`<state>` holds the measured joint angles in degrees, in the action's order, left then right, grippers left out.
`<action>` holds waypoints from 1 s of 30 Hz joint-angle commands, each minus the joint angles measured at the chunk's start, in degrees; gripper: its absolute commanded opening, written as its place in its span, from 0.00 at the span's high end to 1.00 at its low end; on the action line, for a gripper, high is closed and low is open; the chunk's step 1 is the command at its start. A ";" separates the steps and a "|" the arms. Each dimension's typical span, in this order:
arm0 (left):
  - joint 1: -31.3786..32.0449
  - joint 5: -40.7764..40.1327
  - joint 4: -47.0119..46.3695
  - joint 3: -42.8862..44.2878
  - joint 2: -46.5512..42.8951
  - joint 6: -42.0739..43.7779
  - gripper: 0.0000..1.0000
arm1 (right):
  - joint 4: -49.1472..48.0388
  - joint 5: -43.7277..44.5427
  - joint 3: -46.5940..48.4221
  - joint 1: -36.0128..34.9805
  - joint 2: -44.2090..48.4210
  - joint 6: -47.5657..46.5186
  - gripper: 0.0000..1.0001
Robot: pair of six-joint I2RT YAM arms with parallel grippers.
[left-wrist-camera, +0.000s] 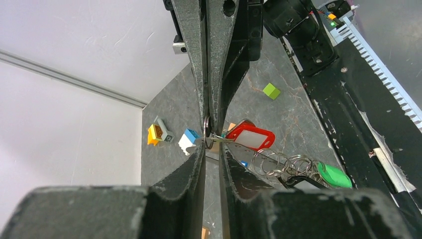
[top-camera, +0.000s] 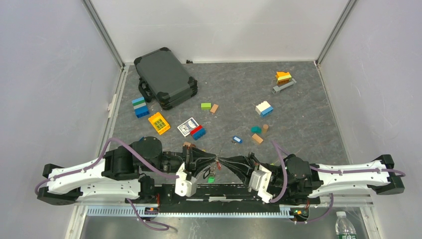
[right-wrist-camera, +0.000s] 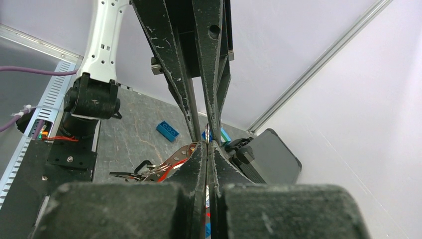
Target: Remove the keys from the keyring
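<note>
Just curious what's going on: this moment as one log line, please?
right gripper: shut on keyring | left gripper: narrow gap at keyring, grip unclear | keys: bunched on keyring

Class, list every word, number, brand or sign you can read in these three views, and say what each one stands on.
No text can be read in any view.
playing-card box: printed face, too small to read.
bottle: label too small and blurred to read.
red key tag: its white insert looks blank.
</note>
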<state>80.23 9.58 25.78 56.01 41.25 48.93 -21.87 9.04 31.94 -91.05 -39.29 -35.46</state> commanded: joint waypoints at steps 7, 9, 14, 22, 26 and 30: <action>0.24 1.30 -2.58 0.77 0.51 -2.02 0.80 | -3.98 -0.99 0.31 -0.01 0.09 -0.31 1.00; 0.28 1.33 -2.58 0.93 0.72 -2.02 0.81 | -3.93 -1.25 0.31 -0.01 0.04 -0.31 1.00; 0.27 1.41 -2.58 1.19 0.97 -1.83 0.82 | -3.23 -1.75 0.51 -0.04 -0.09 -0.40 1.00; 0.28 1.79 -2.51 1.78 1.41 -1.85 0.83 | -1.83 -1.86 0.93 -0.04 -1.12 -0.49 1.00; 0.25 2.29 -2.18 2.17 1.57 -1.91 0.83 | -1.55 -0.82 1.02 -0.06 -1.41 -0.66 1.00; 0.27 2.68 -1.88 2.44 1.59 -2.06 0.83 | -1.57 -0.19 0.77 -0.06 -1.10 -0.66 1.00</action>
<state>80.23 9.61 27.11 56.07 42.39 48.80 -21.65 7.84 31.83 -91.07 -40.36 -35.57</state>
